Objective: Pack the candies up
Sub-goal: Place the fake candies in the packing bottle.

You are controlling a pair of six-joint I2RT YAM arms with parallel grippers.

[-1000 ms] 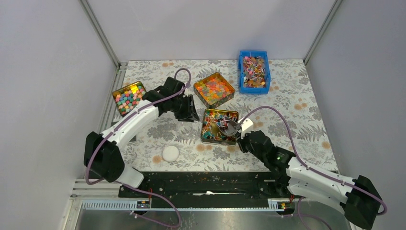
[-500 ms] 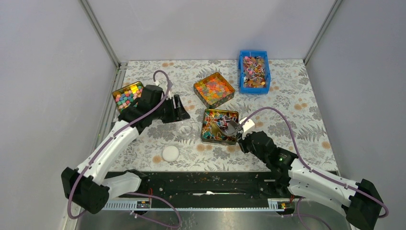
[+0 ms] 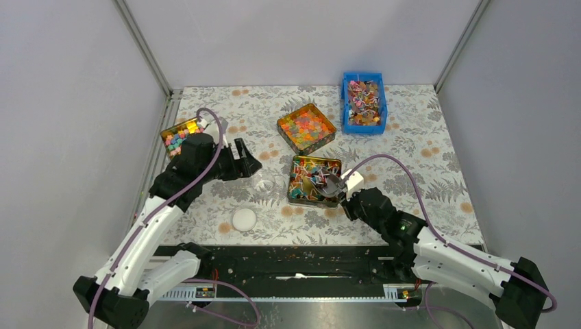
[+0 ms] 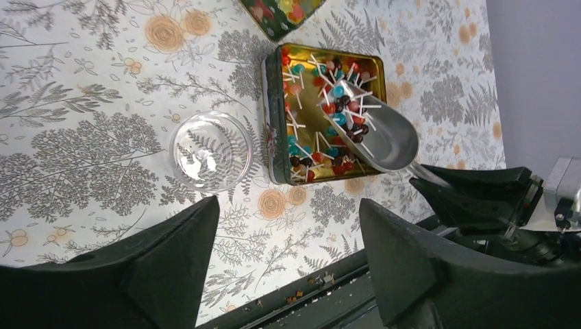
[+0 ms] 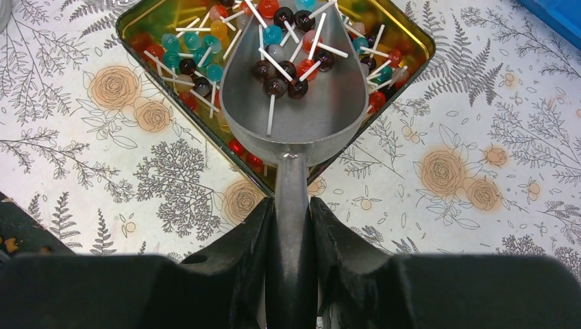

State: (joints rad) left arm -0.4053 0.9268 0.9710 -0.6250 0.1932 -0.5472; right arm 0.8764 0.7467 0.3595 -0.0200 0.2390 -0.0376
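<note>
Red, blue, brown candies [image 5: 274,34] lie in gold tin [image 5: 154,17], some on scoop [image 5: 301,120].

Tin [image 4: 269,137] of candies [image 4: 329,106] sat mid-tabletop [image 3: 425,157], with the scoop [image 5: 294,116] lying in its right side. Cup [image 4: 210,151] stood just left of it, lid [image 3: 244,219] nearer the arms, bin [image 3: 364,75] way back right.

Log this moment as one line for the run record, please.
right end effector: shut on scoop | scoop: holds candies, over tin | left end effector: open, near glass cup
</note>
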